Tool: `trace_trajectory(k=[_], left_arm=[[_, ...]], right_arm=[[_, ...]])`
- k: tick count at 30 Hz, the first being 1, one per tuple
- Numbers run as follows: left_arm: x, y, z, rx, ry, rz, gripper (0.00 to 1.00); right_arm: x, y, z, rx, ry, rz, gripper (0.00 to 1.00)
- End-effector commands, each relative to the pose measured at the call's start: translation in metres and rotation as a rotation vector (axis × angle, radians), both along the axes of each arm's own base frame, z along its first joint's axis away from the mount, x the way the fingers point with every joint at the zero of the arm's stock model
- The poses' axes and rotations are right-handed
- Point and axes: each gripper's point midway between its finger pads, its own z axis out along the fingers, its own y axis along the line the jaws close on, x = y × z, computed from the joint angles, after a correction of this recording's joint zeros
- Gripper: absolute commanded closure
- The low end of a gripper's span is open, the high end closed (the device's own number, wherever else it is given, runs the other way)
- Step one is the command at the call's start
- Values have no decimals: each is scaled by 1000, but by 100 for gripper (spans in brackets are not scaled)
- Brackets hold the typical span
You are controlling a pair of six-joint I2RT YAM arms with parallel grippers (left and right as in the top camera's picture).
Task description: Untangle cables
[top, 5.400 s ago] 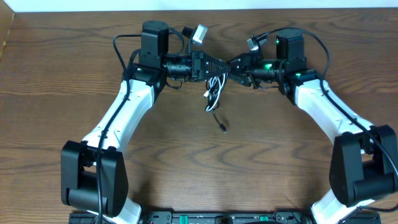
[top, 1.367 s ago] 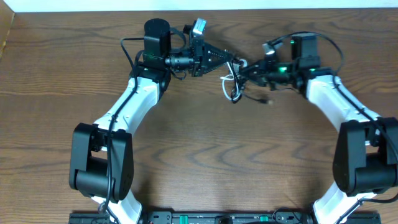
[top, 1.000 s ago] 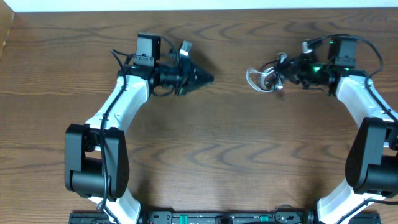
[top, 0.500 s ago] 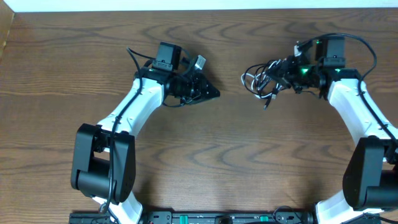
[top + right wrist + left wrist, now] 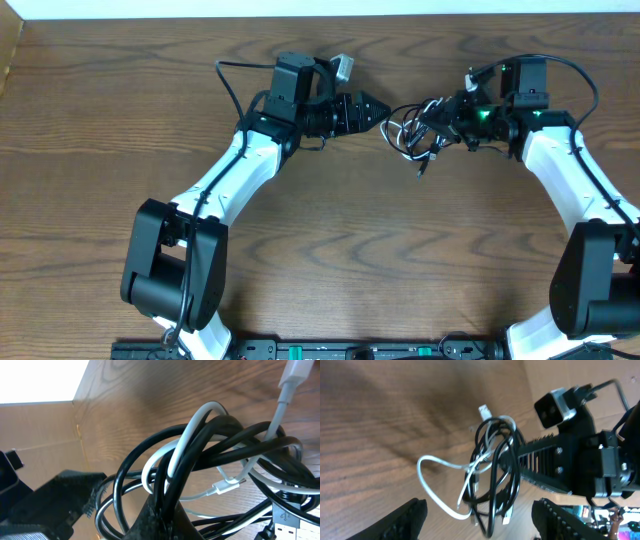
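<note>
Cables (image 5: 412, 132), a black cord (image 5: 235, 442) and a white cord (image 5: 185, 442), hung tangled in one bundle, pinched by the closed right end effector (image 5: 442, 118). The left end effector (image 5: 383, 103) stood spread wide just beside that bundle.

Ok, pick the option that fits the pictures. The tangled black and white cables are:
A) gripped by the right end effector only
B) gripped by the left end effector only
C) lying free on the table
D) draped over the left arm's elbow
A: the right end effector is shut on the cables, while the left end effector stands open beside the bundle, gripping nothing.
</note>
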Motion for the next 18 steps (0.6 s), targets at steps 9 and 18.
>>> trace_trajectory(k=[9,18], left_arm=[[-8,-31,-17,3,-7,-54,29],[-1,-27,-34,48,12,-12,56]], right_arm=[[-16,30,10,28,-13,98,99],[-18,31,8,19,-7,104,99]])
